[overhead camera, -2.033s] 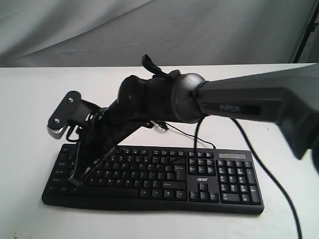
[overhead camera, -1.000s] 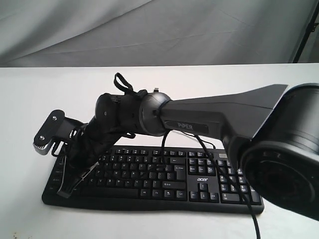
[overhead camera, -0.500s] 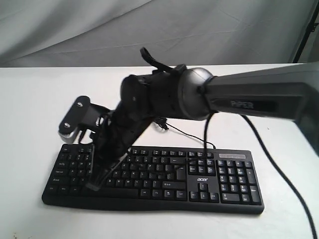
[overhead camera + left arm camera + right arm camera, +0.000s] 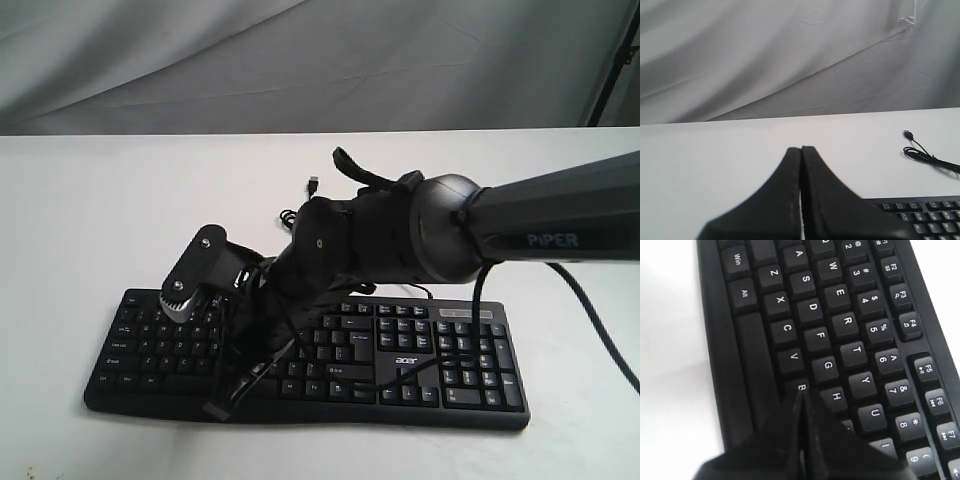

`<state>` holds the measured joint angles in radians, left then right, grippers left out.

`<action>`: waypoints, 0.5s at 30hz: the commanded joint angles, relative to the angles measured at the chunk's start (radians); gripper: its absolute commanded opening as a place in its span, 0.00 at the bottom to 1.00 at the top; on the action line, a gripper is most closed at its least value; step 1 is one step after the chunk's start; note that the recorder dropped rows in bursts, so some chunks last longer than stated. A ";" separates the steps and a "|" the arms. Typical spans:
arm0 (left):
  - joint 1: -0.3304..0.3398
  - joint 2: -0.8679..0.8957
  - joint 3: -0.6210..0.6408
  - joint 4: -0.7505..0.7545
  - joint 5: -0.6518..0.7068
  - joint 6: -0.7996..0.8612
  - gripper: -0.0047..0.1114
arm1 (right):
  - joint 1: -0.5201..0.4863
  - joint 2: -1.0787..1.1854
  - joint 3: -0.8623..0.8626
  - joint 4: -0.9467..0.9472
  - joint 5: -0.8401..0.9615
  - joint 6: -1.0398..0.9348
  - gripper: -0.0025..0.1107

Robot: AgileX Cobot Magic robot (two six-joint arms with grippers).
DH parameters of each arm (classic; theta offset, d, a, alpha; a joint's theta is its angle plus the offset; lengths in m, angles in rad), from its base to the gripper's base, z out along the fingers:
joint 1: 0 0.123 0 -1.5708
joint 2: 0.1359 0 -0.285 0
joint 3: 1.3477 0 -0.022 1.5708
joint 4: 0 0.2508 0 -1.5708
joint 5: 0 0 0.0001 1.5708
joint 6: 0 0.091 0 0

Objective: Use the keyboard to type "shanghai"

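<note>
The black keyboard (image 4: pixel 455 365) with white legends lies along the table's near edge. My right arm reaches across from the right, and the right gripper (image 4: pixel 220 405) points down at the front of the keyboard's left half. In the right wrist view the keyboard (image 4: pixel 812 306) fills most of the frame. There the right gripper (image 4: pixel 801 394) is shut with nothing in it, its tip at the B key (image 4: pixel 799 386), next to H (image 4: pixel 836 396). Whether it touches the key I cannot tell. The left gripper (image 4: pixel 801 150) is shut and empty, above white table beside a corner of the keyboard (image 4: pixel 920 216).
The keyboard's thin black cable ends in a loose USB plug (image 4: pixel 313 184) on the white table (image 4: pixel 90 220) behind the arm; the left wrist view shows the plug (image 4: pixel 908 134) too. Grey cloth (image 4: pixel 300 60) hangs behind. A dark stand leg (image 4: pixel 612 60) is at the far right.
My right arm has swung rightward along the keyboard from its left end. The shut gripper tip now sits lower, near the front rows at mid-left.
</note>
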<state>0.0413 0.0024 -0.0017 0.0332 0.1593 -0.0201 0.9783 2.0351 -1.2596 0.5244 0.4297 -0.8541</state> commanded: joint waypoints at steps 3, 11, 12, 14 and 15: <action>-0.006 -0.002 0.002 0.000 -0.006 -0.003 0.04 | -0.002 0.018 0.006 0.010 -0.037 -0.009 0.02; -0.006 -0.002 0.002 0.000 -0.006 -0.003 0.04 | -0.002 0.027 0.006 0.013 -0.035 -0.009 0.02; -0.006 -0.002 0.002 0.000 -0.006 -0.003 0.04 | -0.002 0.027 0.006 0.013 -0.035 -0.009 0.02; -0.006 -0.002 0.002 0.000 -0.006 -0.003 0.04 | -0.002 0.029 0.006 0.013 -0.033 -0.009 0.02; -0.006 -0.002 0.002 0.000 -0.006 -0.003 0.04 | -0.002 0.031 0.006 0.017 -0.031 -0.009 0.02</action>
<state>0.0413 0.0024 -0.0017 0.0332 0.1593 -0.0201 0.9783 2.0650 -1.2596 0.5306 0.4037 -0.8560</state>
